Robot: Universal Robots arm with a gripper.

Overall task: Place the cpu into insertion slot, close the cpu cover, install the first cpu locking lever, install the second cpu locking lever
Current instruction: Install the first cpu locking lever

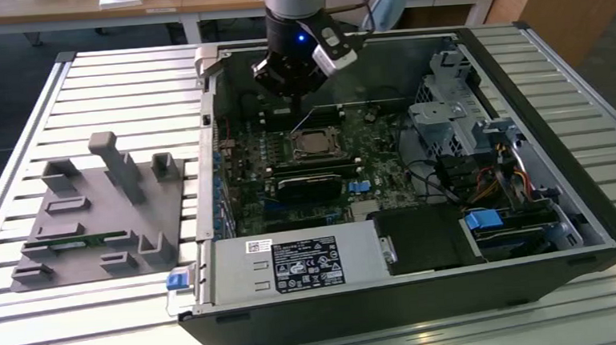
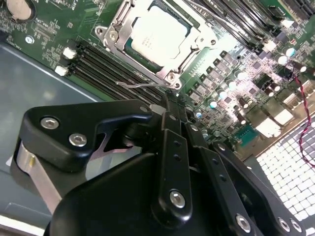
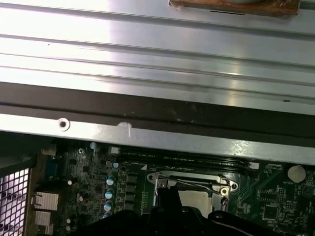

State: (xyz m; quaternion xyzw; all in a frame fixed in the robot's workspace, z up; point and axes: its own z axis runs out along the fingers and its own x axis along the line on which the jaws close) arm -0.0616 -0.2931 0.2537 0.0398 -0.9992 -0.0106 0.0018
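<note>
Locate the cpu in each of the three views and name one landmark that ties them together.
Exterior view: the cpu sits mid-motherboard, just below the gripper.
Second wrist view: the cpu lies inside the cpu cover, beyond the gripper.
First wrist view: the cpu peeks out past the gripper's black body.
Shared landmark: the memory slots flanking the socket.

one cpu (image 2: pixel 158 35), one cpu cover (image 2: pixel 116 27), one pincer (image 2: pixel 170 105)

**Case wall above the chip socket**

In the first wrist view, ribbed metal slats (image 3: pixel 147 44) lie beyond the grey case wall (image 3: pixel 162 135). Inside the case is the green board (image 3: pixel 88 187). On it the silver chip (image 3: pixel 194 198) sits under the metal cover frame (image 3: pixel 162 179), and a thin wire lever (image 3: pixel 197 184) crosses the frame. The black gripper body (image 3: pixel 167 219) hides part of the chip.
</note>
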